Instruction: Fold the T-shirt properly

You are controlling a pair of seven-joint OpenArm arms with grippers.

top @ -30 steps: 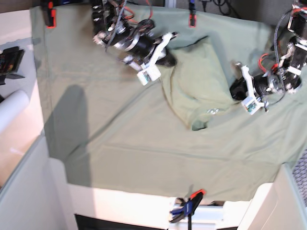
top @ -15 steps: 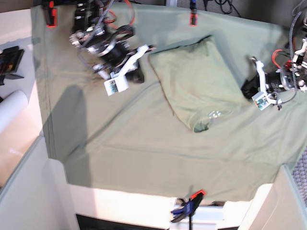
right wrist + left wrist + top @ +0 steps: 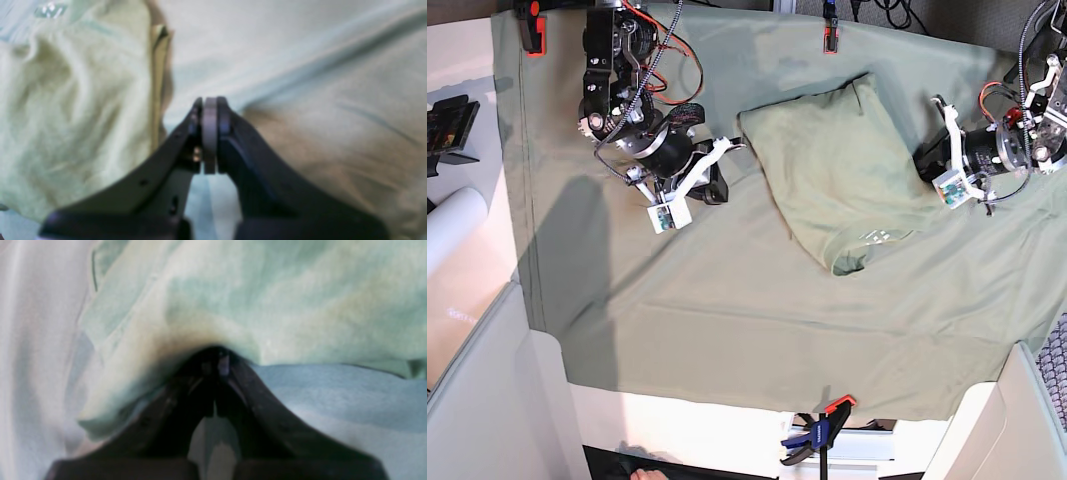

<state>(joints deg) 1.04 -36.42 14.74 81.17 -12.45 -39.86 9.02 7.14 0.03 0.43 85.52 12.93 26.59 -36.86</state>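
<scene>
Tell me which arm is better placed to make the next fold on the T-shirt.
Probably left: its claw sits shut at the T-shirt edge. The right claw is shut, off the shirt on the table cloth.

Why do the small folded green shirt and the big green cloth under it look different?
The pale sage-green T-shirt is smaller and folded into a compact shape with a round neck; the table-sized green cloth is spread out flat. The cloth is clipped at its edges; the T-shirt lies loose on top. Both are nearly the same pale green.
</scene>
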